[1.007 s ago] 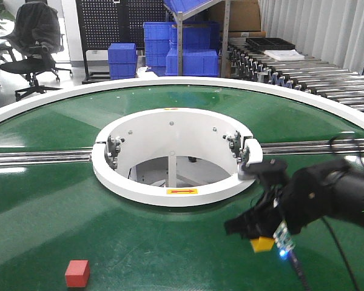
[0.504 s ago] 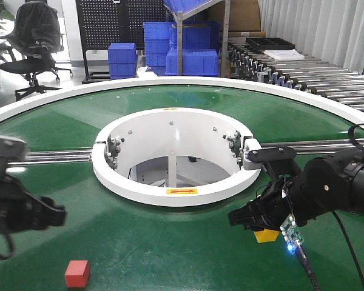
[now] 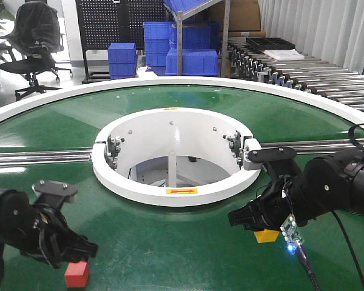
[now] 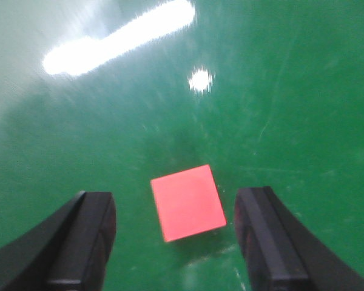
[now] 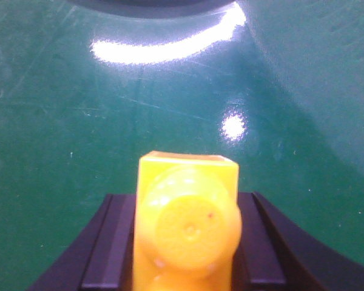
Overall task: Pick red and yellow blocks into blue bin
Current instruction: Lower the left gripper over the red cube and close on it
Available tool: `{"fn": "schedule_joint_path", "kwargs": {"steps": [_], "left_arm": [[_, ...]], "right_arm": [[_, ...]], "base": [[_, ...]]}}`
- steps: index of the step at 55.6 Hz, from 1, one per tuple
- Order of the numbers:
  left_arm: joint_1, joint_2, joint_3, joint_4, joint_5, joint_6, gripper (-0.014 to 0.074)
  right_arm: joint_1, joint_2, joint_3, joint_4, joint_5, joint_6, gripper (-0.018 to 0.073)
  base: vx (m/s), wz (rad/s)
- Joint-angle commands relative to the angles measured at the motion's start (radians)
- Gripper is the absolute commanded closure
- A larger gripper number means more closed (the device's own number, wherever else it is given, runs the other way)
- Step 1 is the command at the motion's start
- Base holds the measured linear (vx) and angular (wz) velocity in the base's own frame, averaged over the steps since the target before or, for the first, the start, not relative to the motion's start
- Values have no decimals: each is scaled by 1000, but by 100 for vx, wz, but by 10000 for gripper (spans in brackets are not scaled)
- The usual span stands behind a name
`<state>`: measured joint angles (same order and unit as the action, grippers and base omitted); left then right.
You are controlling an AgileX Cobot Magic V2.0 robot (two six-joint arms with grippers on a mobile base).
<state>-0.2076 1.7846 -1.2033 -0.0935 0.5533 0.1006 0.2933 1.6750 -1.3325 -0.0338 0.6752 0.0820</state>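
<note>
- A wide, round green conveyor belt [image 3: 170, 242] fills the scene, with a white ring [image 3: 139, 193] around an opening at its centre.
- The red cube [image 3: 77, 274] sits on the belt at the near left, flat on one face.
- The left tool [image 3: 84, 250] hangs just above and behind the cube. In the left wrist view the left tool [image 4: 175, 237] is spread wide, with one dark finger on each side of the red cube [image 4: 187, 202] and green belt showing in both gaps. It has hold of nothing.
- The right tool [image 3: 250, 218] is at the near right of the belt, just in front of the ring, and points left.
- The yellow brick [image 3: 266, 235] shows just under its fingers.
- In the right wrist view the right tool [image 5: 185, 242] is closed against both sides of the yellow brick [image 5: 188, 224], with a round stud facing the camera.
- The brick is held clear of the belt.
- Stacked blue crates [image 3: 123, 59] stand far behind the belt.
</note>
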Motion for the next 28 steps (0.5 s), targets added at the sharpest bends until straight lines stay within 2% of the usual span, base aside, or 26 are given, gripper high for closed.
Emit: {"fn": "schedule_joint_path", "kwargs": {"steps": [1,9,17,28], "left_arm": [[-10,-13,-34,-35,-51,-7,52],[-10,28,-34,-35,-66,-10,52],[-10,56,-34,-35,-103,-53,52],[-10,86,-46,-35,-132,-53,54]], "right_arm": [[-3,-46,-25,-7,-48,-5,569],[-3,-45,-25,-7,-48,-5,569],[-3,-45,-25,-7,-48,-5,569],[-3,-45,-25,-7,-48,-5,569]], "base": [[0,0],[0,0],[0,0],[0,0]]}}
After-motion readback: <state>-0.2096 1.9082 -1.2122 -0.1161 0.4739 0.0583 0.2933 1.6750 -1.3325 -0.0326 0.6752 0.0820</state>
